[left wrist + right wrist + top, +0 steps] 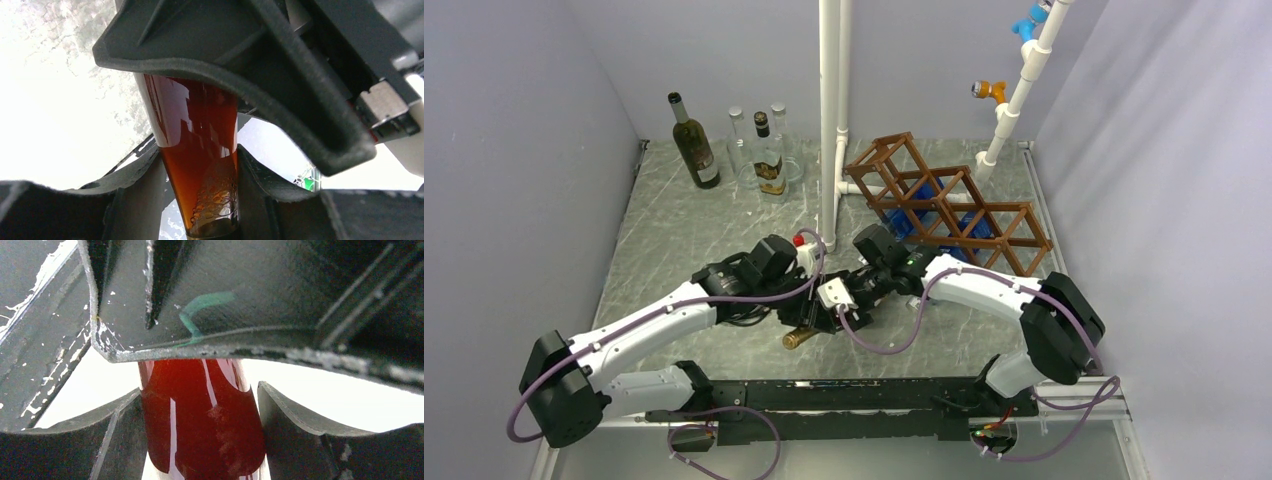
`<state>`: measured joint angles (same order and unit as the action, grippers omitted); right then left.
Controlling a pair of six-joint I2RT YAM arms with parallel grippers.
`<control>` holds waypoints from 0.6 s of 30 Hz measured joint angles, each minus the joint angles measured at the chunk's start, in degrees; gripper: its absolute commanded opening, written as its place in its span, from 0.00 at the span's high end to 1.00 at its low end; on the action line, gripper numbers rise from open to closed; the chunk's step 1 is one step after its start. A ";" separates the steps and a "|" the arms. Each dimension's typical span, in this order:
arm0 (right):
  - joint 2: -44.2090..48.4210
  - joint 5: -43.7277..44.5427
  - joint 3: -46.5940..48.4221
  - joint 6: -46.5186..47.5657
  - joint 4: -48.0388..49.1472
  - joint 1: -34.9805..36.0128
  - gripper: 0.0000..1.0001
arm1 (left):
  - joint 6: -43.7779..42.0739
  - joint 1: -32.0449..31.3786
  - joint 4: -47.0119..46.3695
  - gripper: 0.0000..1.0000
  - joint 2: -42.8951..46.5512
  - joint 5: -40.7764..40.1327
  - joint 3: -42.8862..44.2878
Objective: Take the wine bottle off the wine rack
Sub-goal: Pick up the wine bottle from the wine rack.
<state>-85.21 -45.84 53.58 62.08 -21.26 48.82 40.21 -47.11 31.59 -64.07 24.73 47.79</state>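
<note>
Left wrist view: the left gripper pinches narrowly on the neck of the wine bottle, whose long axis passes between its jaws. Just beside, the right gripper straddles the body, grip uncertain, well apart from the wine rack.

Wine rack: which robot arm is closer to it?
Right. The right arm reaches across just in front of the wine rack. The left arm lies farther left, beyond the wine bottle.
</note>
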 measured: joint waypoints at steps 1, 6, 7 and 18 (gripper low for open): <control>0.00 -0.39 0.00 0.00 -0.02 -0.11 0.75 | 0.09 0.00 -0.20 0.75 0.26 0.02 -0.24; 0.00 -3.23 0.00 0.33 0.13 -0.85 0.82 | 1.05 0.02 -1.90 0.49 2.80 0.09 -2.38; 0.00 -3.78 0.00 0.33 0.20 -0.94 0.83 | 1.20 0.04 -2.05 0.46 3.28 0.11 -2.69; 0.44 -6.03 0.02 -0.72 -0.96 -2.97 0.85 | 1.27 0.87 -7.10 0.26 7.15 -0.59 -3.10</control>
<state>-84.77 -51.88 53.60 61.36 -22.22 45.84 41.47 -46.24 24.49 -56.93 24.14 44.69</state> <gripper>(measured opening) 0.709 0.680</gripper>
